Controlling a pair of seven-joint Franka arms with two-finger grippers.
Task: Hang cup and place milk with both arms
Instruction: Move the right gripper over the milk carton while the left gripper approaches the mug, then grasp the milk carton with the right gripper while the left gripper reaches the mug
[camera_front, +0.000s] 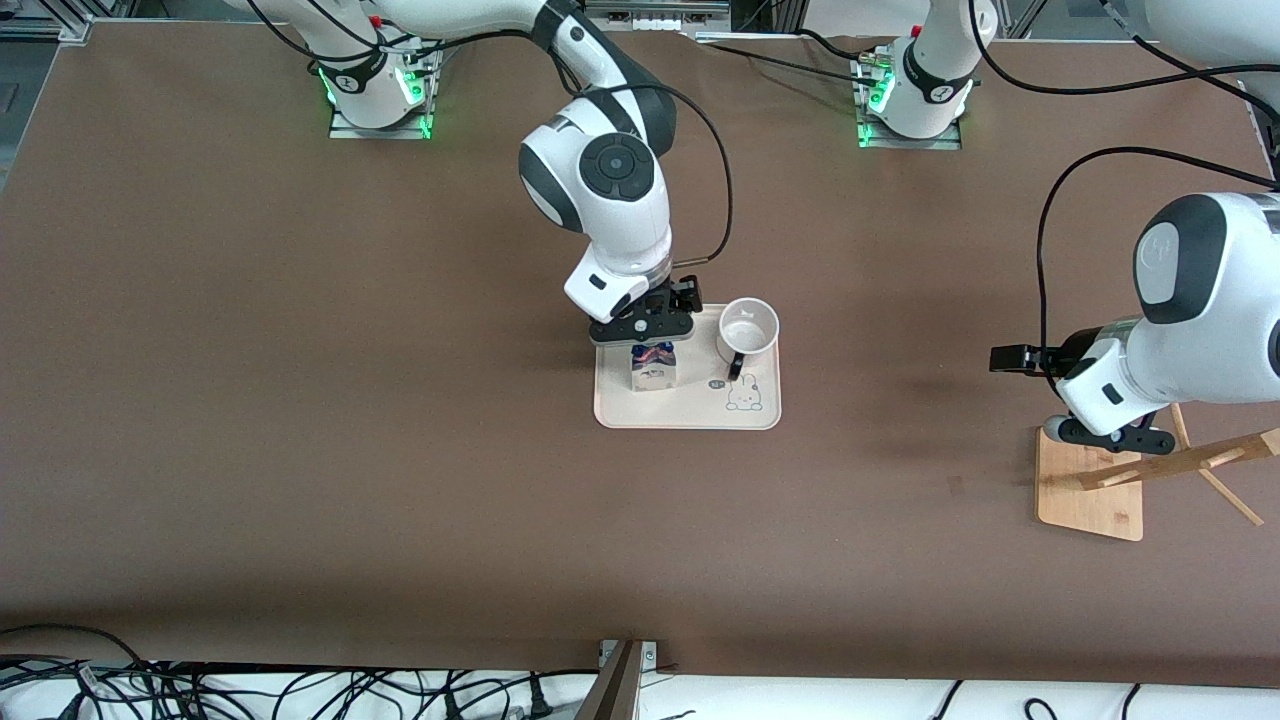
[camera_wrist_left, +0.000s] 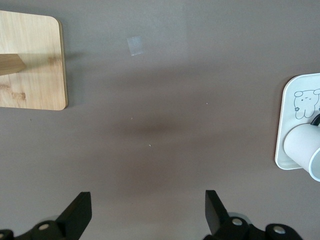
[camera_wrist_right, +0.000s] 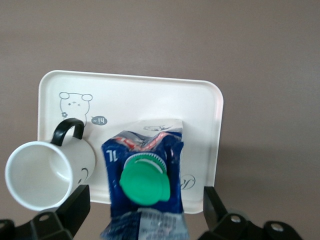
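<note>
Right gripper (camera_front: 648, 335), a black two-finger pincer on the white jointed arm rooted at the right arm's end of the table, hangs directly over the milk (camera_front: 652, 367), a small gable-top carton in dark blue and white print with a round green cap; in the right wrist view its fingers (camera_wrist_right: 75, 207) stand wide apart on either side of the carton's top and do not touch it. That carton stands upright on a cream rectangular tray with rounded corners and a little bear drawing (camera_front: 700, 410), set in the middle of the brown table (camera_front: 300, 400). Just beside the carton on the same tray, toward the left arm's end, stands the cup (camera_front: 748, 330), a small white mug with a thin black loop handle, mouth up, its handle turned toward the front camera and the bear drawing

Left gripper (camera_front: 1105, 432), the matching black pincer on the other white arm, hovers over the table near a light wooden rack with a flat square base and slanted pegs (camera_front: 1095, 495), well apart from the tray; its fingers (camera_wrist_left: 77, 212) are spread wide with nothing between them but bare table
</note>
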